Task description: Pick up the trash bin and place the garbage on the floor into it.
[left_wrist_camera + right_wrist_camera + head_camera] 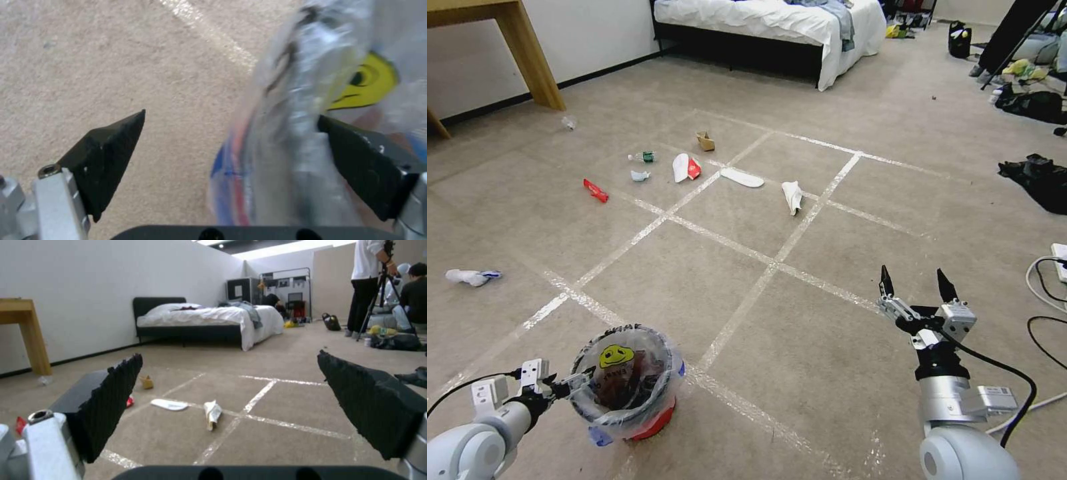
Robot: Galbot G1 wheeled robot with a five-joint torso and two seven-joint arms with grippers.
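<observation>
Left wrist view puts the left gripper (pixel 231 133) astride the rim of the trash bin (pixel 285 140): its fingers are spread wide, one black fingertip (pixel 111 146) outside over bare carpet and the other (pixel 356 156) inside the clear liner, just under the yellow smiley face (pixel 365 83), so the bagged rim stands between them without being squeezed. In the head view the same left gripper (pixel 564 385) sits at the lower left of the frame, touching the left side of the small red trash bin (pixel 627 383), which rests on the carpet beside a taped floor line (pixel 774 263). The right gripper (pixel 915 285) hangs at the lower right of the frame, well apart from the bin, fingers parted and holding nothing, tips pointing toward the far room. The garbage lies beyond both grippers in the upper-middle part of the frame: a crumpled white paper (pixel 792 196), a white slipper sole (pixel 742 177), a second white sole with a red wrapper (pixel 685 167), a brown cardboard scrap (pixel 705 141), a small green-labelled bottle (pixel 643 157), a pale scrap (pixel 640 176) and a red wrapper (pixel 595 190). At the left edge lies a white crumpled piece (pixel 471 276). In the right wrist view, the paper (pixel 212 412) and sole (pixel 169 404) lie between the spread fingers.
</observation>
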